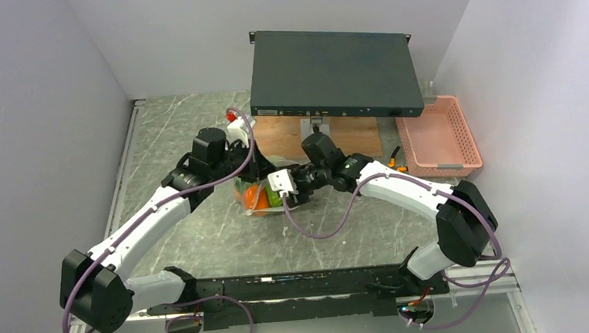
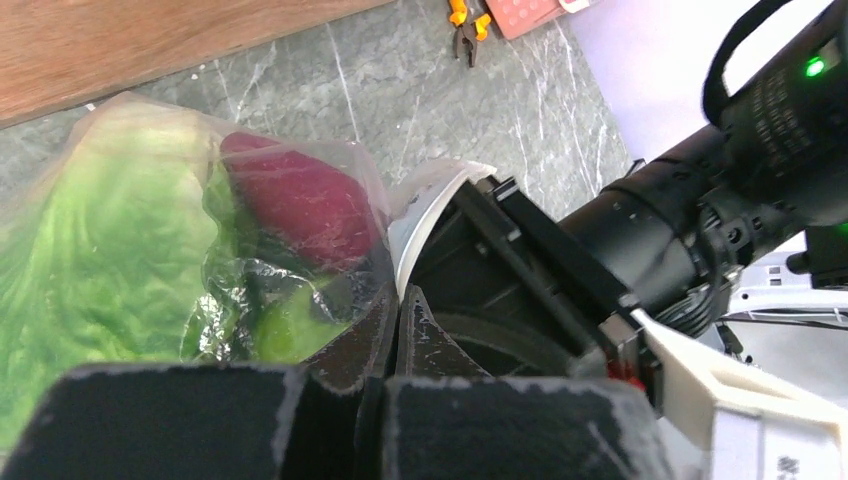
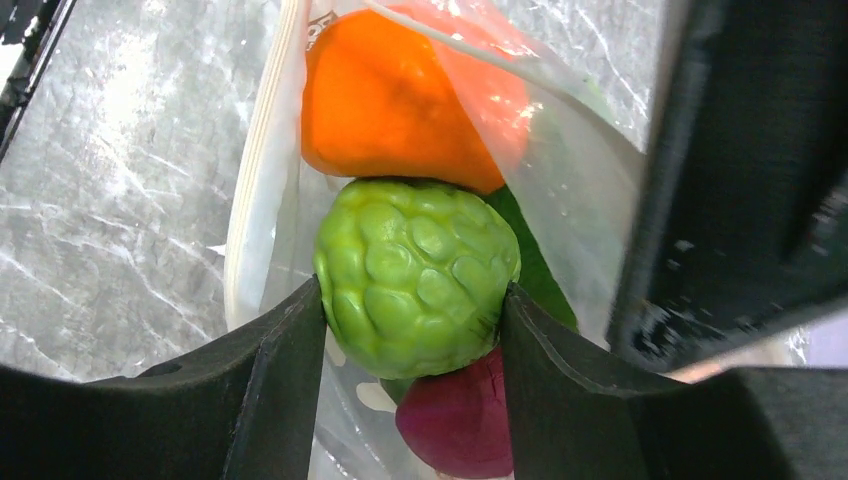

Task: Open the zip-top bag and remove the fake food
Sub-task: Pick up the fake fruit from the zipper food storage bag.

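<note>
Since zip-top bag (image 1: pixel 261 199) is thin, floppy, slippery film, lying mid-table (image 1: pixel 203 234) between arms, left gripper (image 2: pixel 397 320) sits pressed together, seemingly pinching its rim. Right gripper (image 3: pixel 410 300) clamps round green piece (image 3: pixel 415 265) at widest part: probably light, hard, bumpy, good hold.

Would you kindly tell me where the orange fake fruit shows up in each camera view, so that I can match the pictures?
Top external: orange fruit near picture centre, inside the zip-top bag.
Left wrist: not in view; lettuce and a dark red piece show through the zip-top bag.
Right wrist: top centre, directly above the bumpy green fruit that the right hand grips.
Shared landmark: the zip-top bag, visible in all three.
</note>
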